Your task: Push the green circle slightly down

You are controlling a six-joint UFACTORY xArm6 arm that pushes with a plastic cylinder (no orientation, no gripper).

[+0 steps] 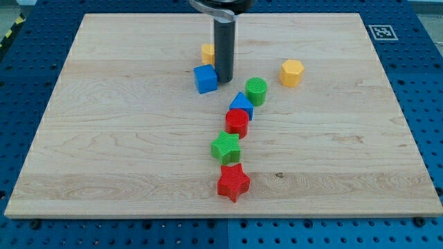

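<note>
The green circle (256, 90) stands near the middle of the wooden board (104, 138), touching the upper right of a blue triangle (241, 104). My tip (223, 80) rests on the board up and to the left of the green circle, about a block's width away from it. The tip is right beside a blue cube (205, 79) on its left. A yellow block (208, 52) is partly hidden behind the rod.
A yellow hexagon (292, 72) lies to the right of the green circle. Below the blue triangle run a red circle (237, 122), a green star (225, 147) and a red star (233, 182), in a column toward the view's bottom.
</note>
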